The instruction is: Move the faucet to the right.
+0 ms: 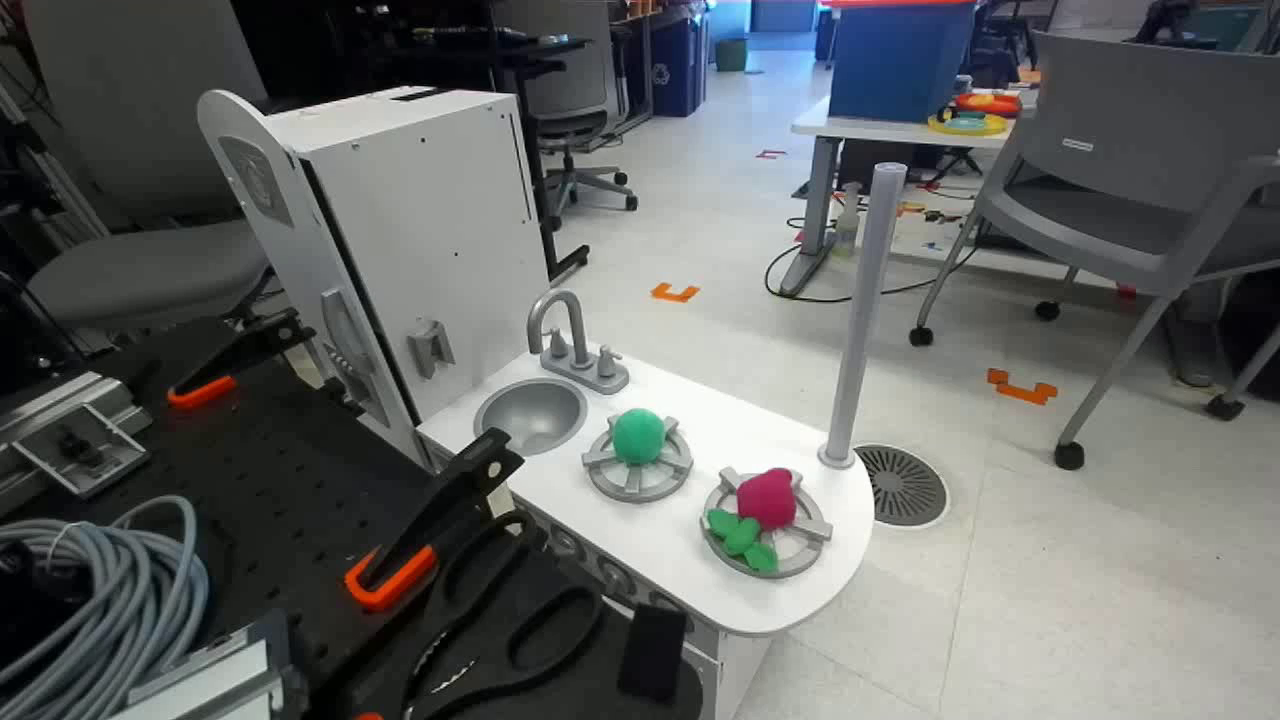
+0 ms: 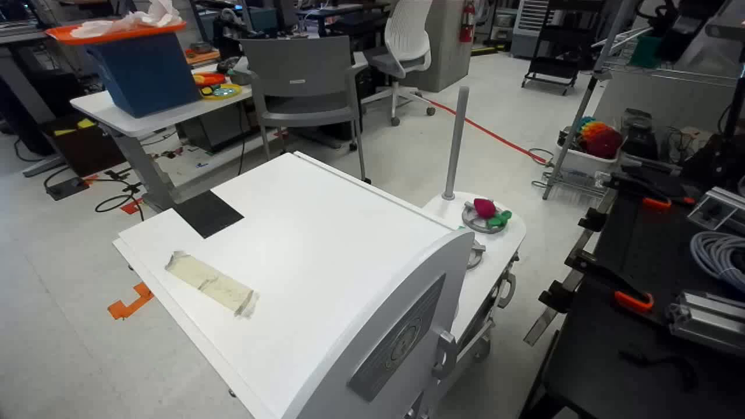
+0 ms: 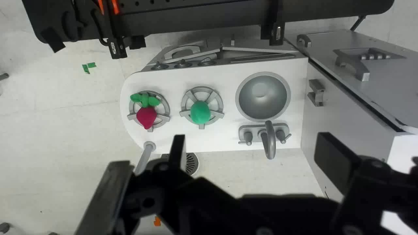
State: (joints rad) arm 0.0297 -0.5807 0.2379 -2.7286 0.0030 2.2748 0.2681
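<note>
Faucet [image 3: 270, 140] sits bit right of center in wrist view, just beside sink bowl [image 3: 263, 106], spout arching toward bottom of frame. Gripper [image 3: 251, 145] pokes in from bottom edge, jaws spread super wide, one lower left of center, other lower right, kinda framing faucet.

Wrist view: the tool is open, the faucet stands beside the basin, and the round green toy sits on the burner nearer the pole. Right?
Not quite: the wrist view shows the round green toy on the burner nearer the basin; the red toy is on the pole-side burner. The tool is open and the faucet stands beside the basin, as you say.
</note>
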